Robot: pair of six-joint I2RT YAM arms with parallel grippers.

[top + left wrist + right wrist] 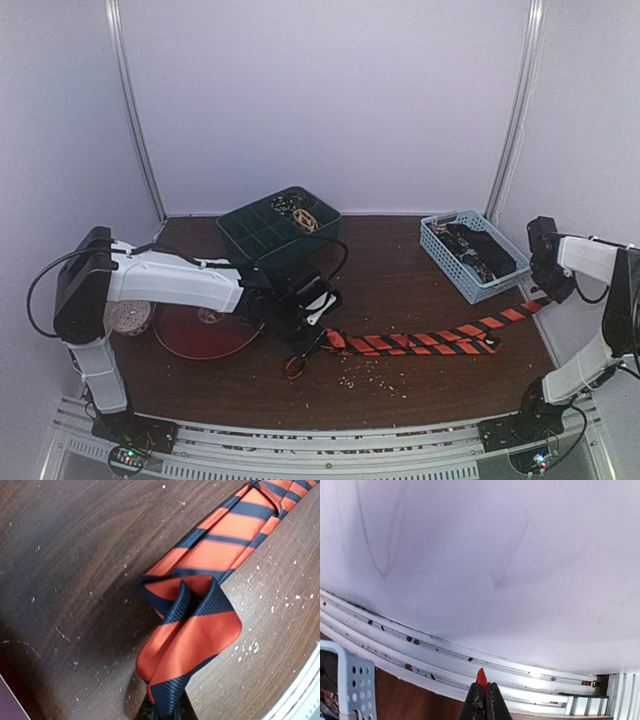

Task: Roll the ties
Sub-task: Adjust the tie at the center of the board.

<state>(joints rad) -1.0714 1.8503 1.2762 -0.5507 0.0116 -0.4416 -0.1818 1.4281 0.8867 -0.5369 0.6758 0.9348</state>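
— While my left gripper (pixel 297 362) pinches the wide end of the striped tie (pixel 420 340), the fabric there bunches into loose folds on the table (pixel 400 290).
— And your right?
— My right gripper (pixel 482 690) is clamped tight on the narrow end. 1 red tip pokes up between the fingers (pixel 475 700), raised off the wood near the blue basket (pixel 445 262).
— Where does the tie run?
— Along the front of the table, from my left gripper to my right, rising at the right end. Crumbs (pixel 370 378) are scattered beside it.
— Anything behind?
— A green compartment bin (pixel 240 232) at the back holds coils (pixel 298 212) in some cells. Dark ties (pixel 480 250) fill the blue basket, and a red disc (pixel 195 335) sits just left of my left gripper.
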